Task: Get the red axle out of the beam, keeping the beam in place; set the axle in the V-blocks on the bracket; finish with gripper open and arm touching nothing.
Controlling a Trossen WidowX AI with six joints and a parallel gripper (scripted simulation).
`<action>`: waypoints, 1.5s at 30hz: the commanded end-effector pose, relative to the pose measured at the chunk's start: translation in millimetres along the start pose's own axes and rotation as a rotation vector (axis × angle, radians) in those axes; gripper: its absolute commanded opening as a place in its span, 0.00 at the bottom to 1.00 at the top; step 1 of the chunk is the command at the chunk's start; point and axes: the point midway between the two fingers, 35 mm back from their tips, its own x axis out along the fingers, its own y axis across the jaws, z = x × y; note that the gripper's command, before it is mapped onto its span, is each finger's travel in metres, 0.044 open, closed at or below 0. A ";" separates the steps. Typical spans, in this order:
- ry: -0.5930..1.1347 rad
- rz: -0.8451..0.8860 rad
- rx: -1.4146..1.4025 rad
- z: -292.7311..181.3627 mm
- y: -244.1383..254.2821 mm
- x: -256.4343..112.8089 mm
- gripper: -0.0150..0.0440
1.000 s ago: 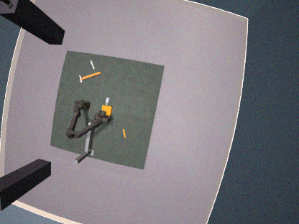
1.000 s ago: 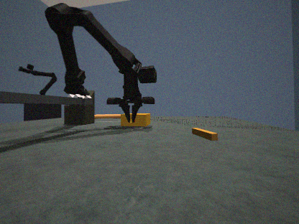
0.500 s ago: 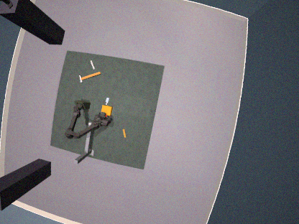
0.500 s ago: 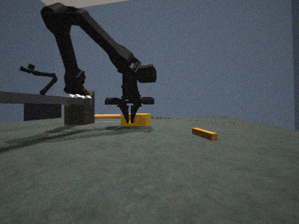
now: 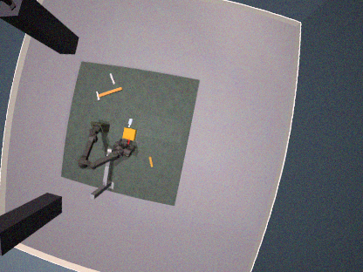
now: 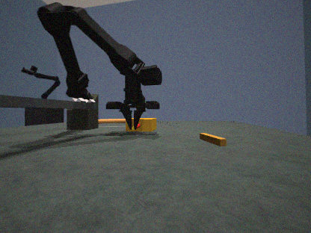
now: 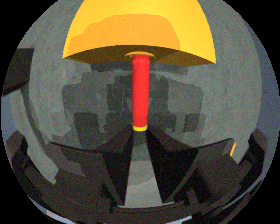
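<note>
Step in hand: we judge this to be the pull, drawing the axle (image 5: 128, 142) (image 6: 138, 125) (image 7: 140, 90) out of the beam (image 5: 129, 133) (image 6: 149, 125) (image 7: 140, 30).
Fingers: our fingers (image 5: 128, 145) (image 6: 133, 128) are closed on the axle's near end, by its yellow tip.
Axle: in the wrist view it runs from our grip towards 12 o'clock, a good length bare, its far end at the beam's hole. We cannot tell how much remains inside.
Beam: on the table (image 5: 166, 112) (image 6: 168, 178) (image 7: 45, 115), at 12 o'clock from the fingers in the top view; it looks level in the exterior view.
Bracket: we take the grey bar (image 5: 108, 168) (image 6: 37, 101) for the bracket, at 7 o'clock from the beam in the top view.
V-blocks: probably the white notched pieces (image 6: 84, 100) on its end, higher than the beam.
Orange stick: the loose stick (image 5: 151, 161) (image 6: 213, 139) lies at 5 o'clock from the beam in the top view, well apart.
Next move: keep backing straight along the bore, towards 6 o'clock in the wrist view, until the axle clears; only then lift, and carry it to the V-blocks.
Risk: lifting or twisting early could bind the axle and drag the beam; gripping only the end may let it tilt.
</note>
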 end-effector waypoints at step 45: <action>0.015 -0.006 0.006 -48.8 2.1 8.6 0.52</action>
